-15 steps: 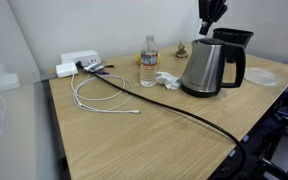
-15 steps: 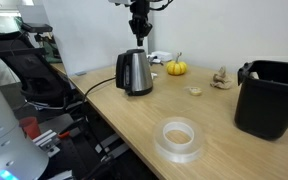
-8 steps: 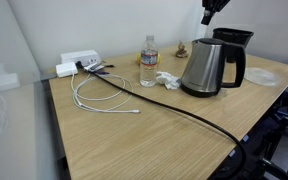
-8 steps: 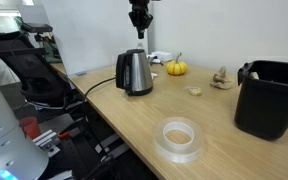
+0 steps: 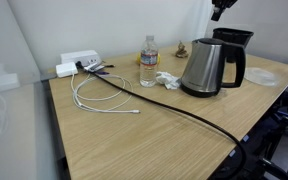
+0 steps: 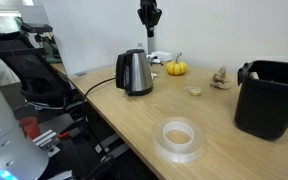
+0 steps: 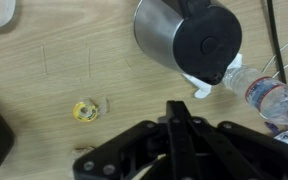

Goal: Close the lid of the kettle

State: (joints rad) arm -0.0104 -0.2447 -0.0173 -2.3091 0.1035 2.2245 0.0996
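Observation:
The steel kettle [image 5: 209,68] stands on the wooden table and shows in both exterior views [image 6: 134,72]. In the wrist view I look down on its body [image 7: 162,35]. The black lid [image 7: 206,45] lies flat on top of the kettle, down on the rim. My gripper [image 5: 220,8] hangs well above the kettle and apart from it, also seen high over the table in an exterior view [image 6: 149,25]. Its fingers [image 7: 177,108] are pressed together and hold nothing.
A clear water bottle [image 5: 148,62] stands beside the kettle, with a white cloth by it. A black cord [image 5: 184,110] and a white cable [image 5: 99,95] cross the table. A black bin [image 6: 274,95], a tape roll [image 6: 179,138] and a small pumpkin [image 6: 175,68] are nearby.
My gripper has risen from just above the kettle's top and drifted sideways, away from it. The kettle has not moved.

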